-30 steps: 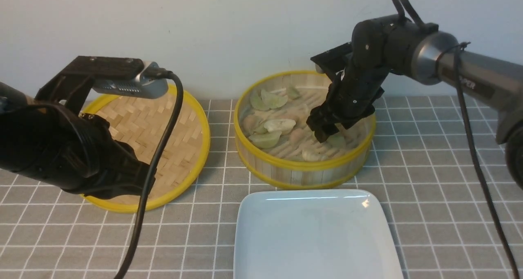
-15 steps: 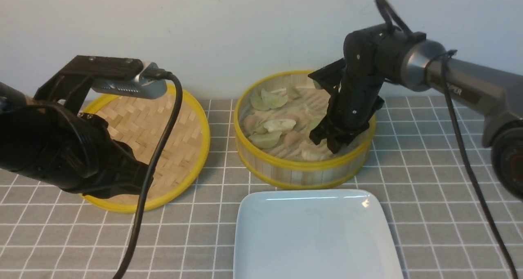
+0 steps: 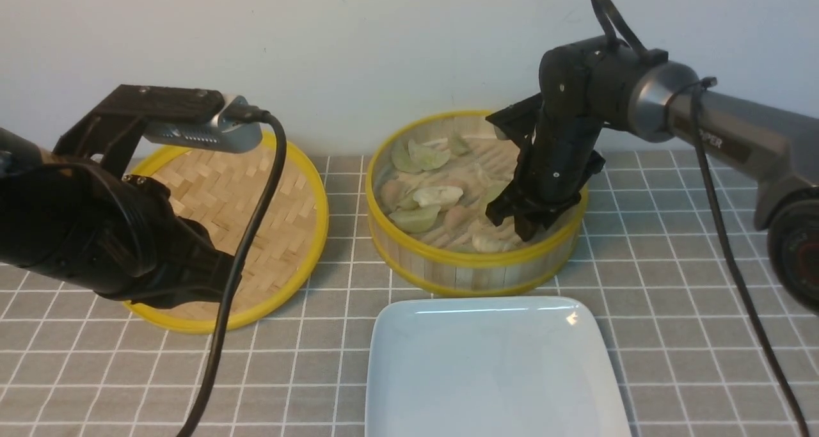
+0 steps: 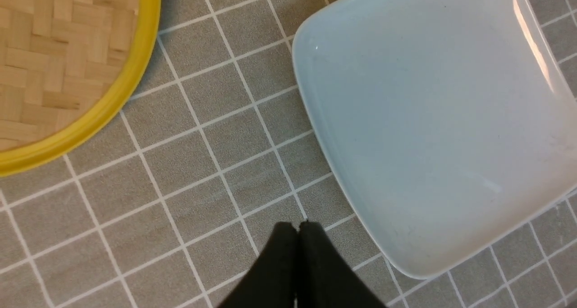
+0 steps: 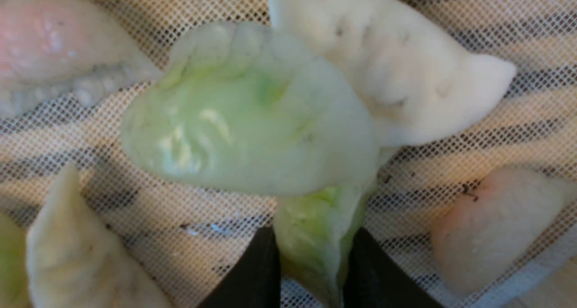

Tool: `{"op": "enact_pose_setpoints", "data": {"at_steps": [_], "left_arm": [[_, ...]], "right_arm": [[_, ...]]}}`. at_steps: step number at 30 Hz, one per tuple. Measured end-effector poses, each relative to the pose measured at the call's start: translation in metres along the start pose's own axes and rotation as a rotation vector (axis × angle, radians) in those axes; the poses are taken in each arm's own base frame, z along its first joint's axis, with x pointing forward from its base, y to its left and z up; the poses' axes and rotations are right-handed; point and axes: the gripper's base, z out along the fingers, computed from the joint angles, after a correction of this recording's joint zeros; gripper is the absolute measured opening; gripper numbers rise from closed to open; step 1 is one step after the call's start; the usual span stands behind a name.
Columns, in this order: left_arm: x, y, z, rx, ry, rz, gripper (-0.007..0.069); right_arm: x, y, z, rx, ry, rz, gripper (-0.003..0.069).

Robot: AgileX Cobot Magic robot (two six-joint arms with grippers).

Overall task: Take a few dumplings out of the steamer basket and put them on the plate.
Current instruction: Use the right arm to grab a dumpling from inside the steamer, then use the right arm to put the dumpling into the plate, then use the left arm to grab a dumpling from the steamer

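Note:
The steamer basket (image 3: 473,258) stands at the back centre and holds several dumplings (image 3: 438,196), pale green, white and pinkish. My right gripper (image 3: 521,222) reaches down into the basket's right side. In the right wrist view this gripper (image 5: 311,254) is shut on a pale green dumpling (image 5: 315,227), just over the mesh liner; another green dumpling (image 5: 243,132) lies against it. The white square plate (image 3: 492,366) lies bare in front of the basket. My left gripper (image 4: 297,224) is shut and holds nothing, over the cloth beside the plate's (image 4: 428,118) edge.
A shallow woven bamboo lid (image 3: 256,200) with a yellow rim lies to the left of the basket, partly behind my left arm (image 3: 115,232). A grey checked cloth (image 3: 672,309) covers the table. A white wall stands close behind the basket.
My right gripper shifted toward the basket's front right and closed on a pale green dumpling. It is now moving fast. The left arm stayed still.

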Motion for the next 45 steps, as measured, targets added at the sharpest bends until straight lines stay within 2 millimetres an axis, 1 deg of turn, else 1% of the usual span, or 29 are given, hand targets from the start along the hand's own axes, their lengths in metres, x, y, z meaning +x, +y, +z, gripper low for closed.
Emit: {"op": "enact_pose_setpoints", "data": {"at_steps": [2, 4, 5, 7, 8, 9, 10, 12, 14, 15, 17, 18, 20, 23, 24, 27, 28, 30, 31, 32, 33, 34, 35, 36, 38, 40, 42, 43, 45], "left_arm": [[0.0, 0.0, 0.0, -0.001, -0.004, 0.0, -0.0015], [-0.002, 0.0, -0.001, -0.003, -0.016, 0.001, -0.0015], [-0.002, 0.0, -0.001, -0.004, -0.019, 0.001, -0.0015], [-0.006, 0.0, -0.002, -0.008, -0.038, 0.004, -0.0015], [-0.006, 0.0, -0.002, -0.008, -0.038, 0.004, -0.0015], [-0.013, 0.0, -0.003, -0.009, -0.048, 0.008, -0.0015], [-0.017, 0.0, -0.003, -0.009, -0.052, 0.009, -0.0015], [-0.028, 0.001, -0.001, -0.008, -0.051, 0.013, -0.0015], [-0.041, 0.0, 0.002, -0.004, -0.044, 0.027, -0.0015], [-0.044, 0.0, 0.003, -0.003, -0.04, 0.031, -0.0015], [-0.067, -0.007, 0.014, -0.001, -0.02, 0.087, -0.0015], [-0.073, -0.011, 0.016, 0.0, -0.023, 0.108, -0.0015], [-0.09, -0.02, 0.031, 0.0, -0.009, 0.157, -0.0015], [-0.11, -0.029, 0.061, 0.016, 0.044, 0.195, -0.0015], [-0.118, -0.033, 0.069, 0.023, 0.049, 0.207, -0.0015], [-0.135, -0.035, 0.108, 0.034, 0.096, 0.231, -0.0015], [-0.139, -0.035, 0.112, 0.035, 0.092, 0.241, -0.0014], [-0.151, -0.033, 0.146, 0.04, 0.117, 0.284, -0.0011], [-0.153, -0.033, 0.146, 0.04, 0.113, 0.288, -0.0011], [-0.154, -0.031, 0.155, 0.042, 0.122, 0.293, -0.0011], [-0.157, -0.029, 0.168, 0.043, 0.13, 0.313, -0.001], [-0.159, -0.028, 0.176, 0.044, 0.136, 0.323, -0.0004], [-0.16, -0.028, 0.181, 0.045, 0.137, 0.334, 0.0], [-0.16, -0.026, 0.193, 0.043, 0.146, 0.345, 0.0011], [-0.161, -0.024, 0.209, 0.036, 0.141, 0.363, 0.004], [-0.161, -0.023, 0.219, 0.027, 0.131, 0.376, 0.0072], [-0.161, -0.021, 0.23, 0.009, 0.117, 0.391, 0.0136], [-0.161, -0.021, 0.231, 0.007, 0.116, 0.393, 0.0136], [-0.161, -0.019, 0.236, -0.017, 0.103, 0.41, 0.02]], "right_arm": [[-0.001, 0.0, -0.015, -0.001, -0.027, 0.002, 0.016], [-0.002, 0.0, -0.046, 0.002, -0.085, 0.012, 0.016], [-0.002, 0.0, -0.049, 0.003, -0.092, 0.014, 0.016], [0.0, 0.001, -0.103, 0.01, -0.202, 0.022, 0.016], [0.001, 0.001, -0.107, 0.01, -0.21, 0.024, 0.016], [0.006, 0.003, -0.138, 0.002, -0.274, 0.033, 0.016], [0.011, 0.005, -0.155, -0.014, -0.306, 0.04, 0.016], [0.023, 0.01, -0.177, -0.049, -0.337, 0.049, 0.016], [0.042, 0.02, -0.193, -0.093, -0.34, 0.05, 0.016], [0.044, 0.021, -0.194, -0.098, -0.339, 0.05, 0.016], [0.078, 0.039, -0.199, -0.177, -0.289, 0.028, 0.016], [0.087, 0.044, -0.197, -0.2, -0.269, 0.018, 0.016], [0.104, 0.057, -0.189, -0.253, -0.217, 0.006, 0.016], [0.124, 0.076, -0.167, -0.308, -0.113, -0.008, 0.016], [0.131, 0.081, -0.156, -0.317, -0.067, -0.013, 0.016], [0.143, 0.089, -0.134, -0.324, 0.019, -0.022, 0.0164], [0.145, 0.089, -0.131, -0.324, 0.03, -0.021, 0.017], [0.148, 0.089, -0.122, -0.321, 0.054, -0.016, 0.0225], [0.149, 0.089, -0.122, -0.321, 0.054, -0.016, 0.023], [0.148, 0.089, -0.121, -0.32, 0.054, -0.016, 0.0255], [0.148, 0.089, -0.12, -0.319, 0.048, -0.014, 0.0307], [0.147, 0.089, -0.12, -0.316, 0.042, -0.014, 0.0339], [0.147, 0.089, -0.12, -0.316, 0.042, -0.014, 0.0351], [0.147, 0.089, -0.12, -0.315, 0.039, -0.014, 0.0397], [0.147, 0.089, -0.12, -0.314, 0.038, -0.014, 0.0445], [0.147, 0.089, -0.12, -0.314, 0.039, -0.015, 0.047], [0.148, 0.089, -0.12, -0.312, 0.049, -0.018, 0.0491], [0.148, 0.089, -0.12, -0.312, 0.049, -0.018, 0.0491], [0.148, 0.089, -0.12, -0.313, 0.05, -0.018, 0.0496]]}}
